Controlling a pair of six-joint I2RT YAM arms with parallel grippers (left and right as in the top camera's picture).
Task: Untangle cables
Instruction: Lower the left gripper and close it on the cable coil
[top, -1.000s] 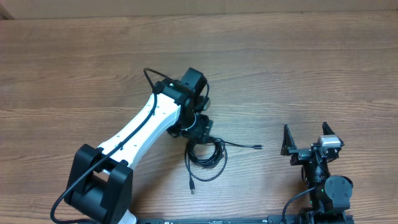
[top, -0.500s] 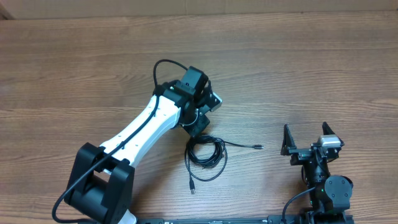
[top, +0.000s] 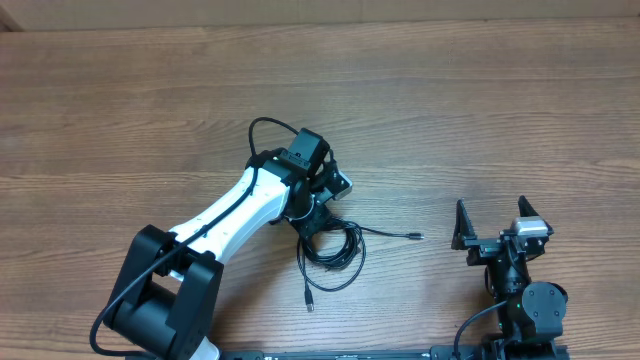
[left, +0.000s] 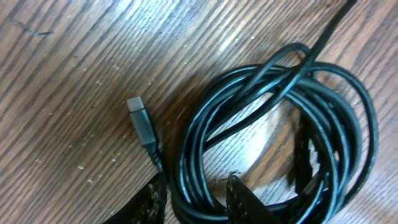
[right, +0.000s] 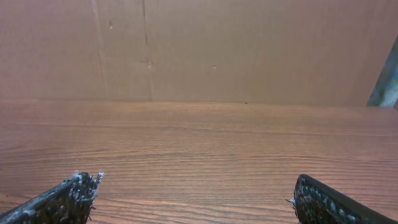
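The cables are thin black cords wound in a loose coil (top: 335, 252) on the wooden table (top: 480, 120). One strand ends in a plug (top: 309, 298) toward the front and another in a plug (top: 417, 236) to the right. In the left wrist view the coil (left: 273, 81) fills the frame, with a grey plug (left: 140, 121) lying left of it. My left gripper (top: 318, 215) is down on the coil's far-left edge; its fingers (left: 193, 202) are apart and straddle several strands. My right gripper (top: 490, 228) is open and empty at the front right, far from the cables.
A cardboard wall (right: 199, 50) stands behind the far edge of the table. The left arm's own thicker black cable (top: 262, 130) loops above its wrist. Bare wood (right: 199, 143) lies in front of the right gripper.
The left wrist turned half a second ago, then came down onto the coil's left edge. The coil and the right arm have not moved.
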